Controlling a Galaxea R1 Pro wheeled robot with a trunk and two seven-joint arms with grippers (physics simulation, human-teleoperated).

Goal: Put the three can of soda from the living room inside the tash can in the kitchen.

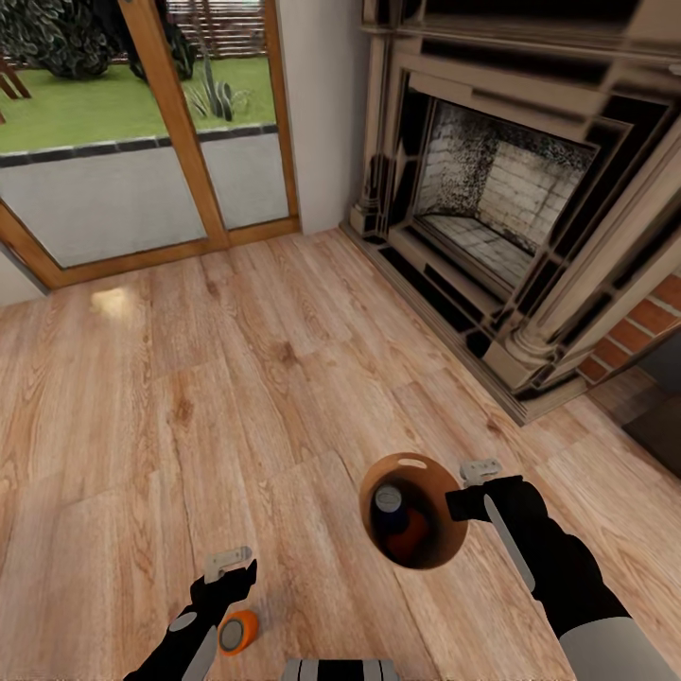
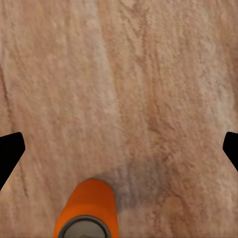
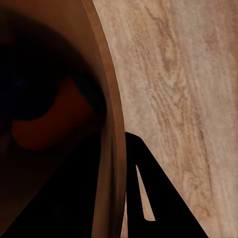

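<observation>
Fingers of the left gripper (image 1: 230, 569) spread wide, holding nothing, an orange can (image 1: 237, 632) just beside them; right gripper (image 1: 470, 497) clamps the trash can's (image 1: 445, 553) rim, a blue can (image 1: 390, 503) and orange can (image 1: 413, 539) inside; fireplace (image 1: 501, 203) beyond.

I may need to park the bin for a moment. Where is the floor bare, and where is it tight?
Bare planks stretch ahead, between the glass doors and the fireplace. It is tight near the robot: an orange can lies by the left gripper, and the bin hangs from the right gripper.
</observation>
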